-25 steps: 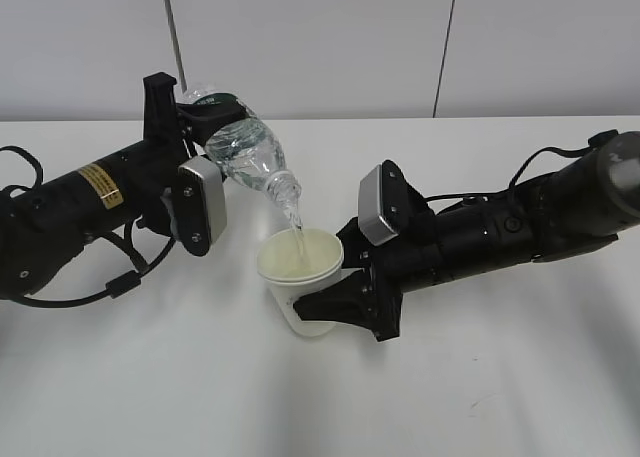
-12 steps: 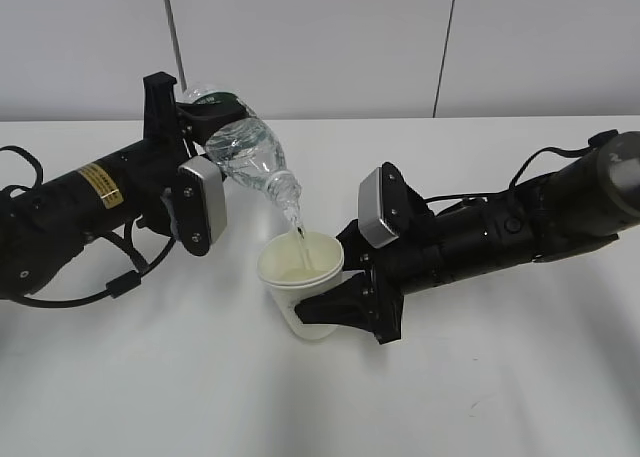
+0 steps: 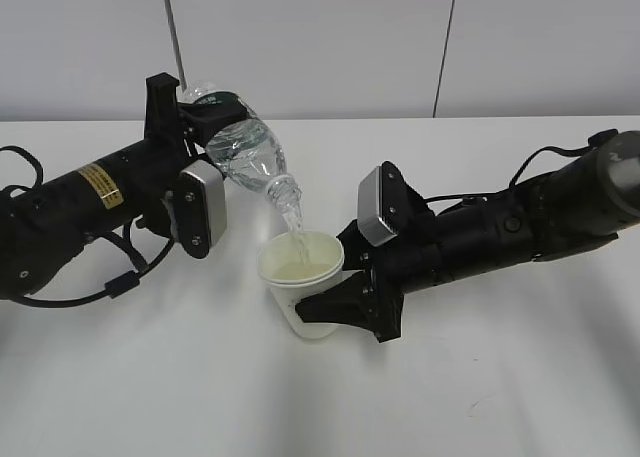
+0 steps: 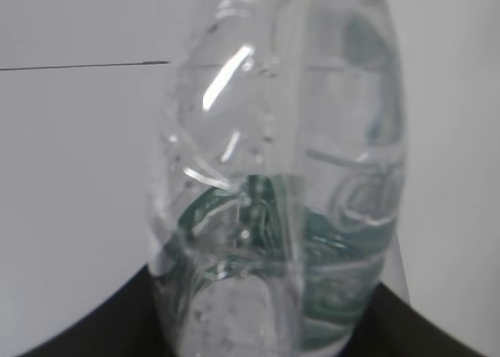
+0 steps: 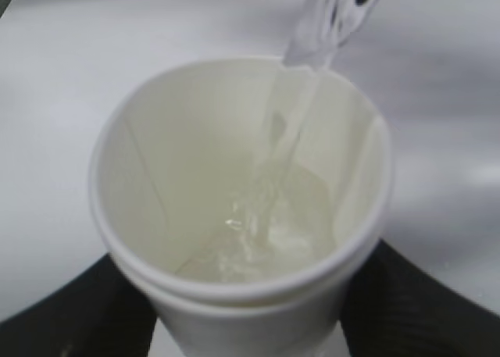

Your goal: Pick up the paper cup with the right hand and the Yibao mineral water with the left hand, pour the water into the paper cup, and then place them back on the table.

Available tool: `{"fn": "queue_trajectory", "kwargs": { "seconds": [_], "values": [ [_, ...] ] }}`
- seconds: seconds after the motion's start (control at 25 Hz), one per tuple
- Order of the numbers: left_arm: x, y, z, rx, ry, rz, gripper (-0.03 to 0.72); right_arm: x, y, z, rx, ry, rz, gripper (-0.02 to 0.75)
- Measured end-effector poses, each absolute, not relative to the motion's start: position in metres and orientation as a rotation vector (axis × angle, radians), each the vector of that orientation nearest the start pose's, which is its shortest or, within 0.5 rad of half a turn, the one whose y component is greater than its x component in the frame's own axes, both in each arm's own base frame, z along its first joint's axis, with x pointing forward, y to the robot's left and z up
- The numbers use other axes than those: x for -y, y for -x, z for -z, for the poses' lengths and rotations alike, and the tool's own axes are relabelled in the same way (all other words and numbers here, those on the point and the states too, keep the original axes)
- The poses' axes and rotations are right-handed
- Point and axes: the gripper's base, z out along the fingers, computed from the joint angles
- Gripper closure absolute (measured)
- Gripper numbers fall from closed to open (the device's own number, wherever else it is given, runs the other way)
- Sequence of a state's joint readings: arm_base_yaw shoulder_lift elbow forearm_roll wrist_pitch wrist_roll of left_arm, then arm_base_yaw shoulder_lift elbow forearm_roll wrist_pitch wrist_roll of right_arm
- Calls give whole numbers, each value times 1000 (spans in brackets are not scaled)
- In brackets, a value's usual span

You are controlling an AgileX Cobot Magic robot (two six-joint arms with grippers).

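My left gripper [image 3: 190,127], on the arm with the yellow label, is shut on the Yibao mineral water bottle [image 3: 245,152] and holds it tilted, mouth down to the right, above the cup. The bottle fills the left wrist view [image 4: 281,201], its green label showing through. A thin stream of water [image 3: 297,232] runs from the mouth into the paper cup [image 3: 302,282]. My right gripper [image 3: 335,312] is shut on the white cup's lower body and holds it tilted just above the table [image 3: 150,377]. In the right wrist view the cup [image 5: 156,177] holds a little water [image 5: 258,240] at its bottom.
A white wall with two dark vertical seams [image 3: 445,47] stands behind the table's far edge. Black cables [image 3: 120,277] trail from the left arm over the tabletop. The right arm's body [image 3: 500,232] lies low across the right half of the table.
The bottle and both arms have barely moved. The water stream keeps running into the cup, which sits at the same height as a second ago.
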State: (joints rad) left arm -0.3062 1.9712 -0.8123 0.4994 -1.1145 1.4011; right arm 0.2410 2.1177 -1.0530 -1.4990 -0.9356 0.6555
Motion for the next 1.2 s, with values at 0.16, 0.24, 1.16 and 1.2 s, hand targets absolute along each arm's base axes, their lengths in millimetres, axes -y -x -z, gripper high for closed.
{"fn": "queue_trajectory", "kwargs": {
  "seconds": [0.16, 0.24, 1.16, 1.2],
  "values": [
    [148, -338, -157, -600, -1508, -686, 355, -160, -345, -106, -1658, 1383, -812, 240],
    [148, -338, -157, -599, -1509, -685, 355, -160, -345, -106, -1659, 1383, -810, 240],
    [144, -341, -159, -1257, -929, 96, 356, -160, -348, -108, -1600, 1389, -752, 241],
    [144, -341, -159, -1288, -886, 150, 356, -160, -349, -108, -1599, 1383, -750, 241]
  ]
}}
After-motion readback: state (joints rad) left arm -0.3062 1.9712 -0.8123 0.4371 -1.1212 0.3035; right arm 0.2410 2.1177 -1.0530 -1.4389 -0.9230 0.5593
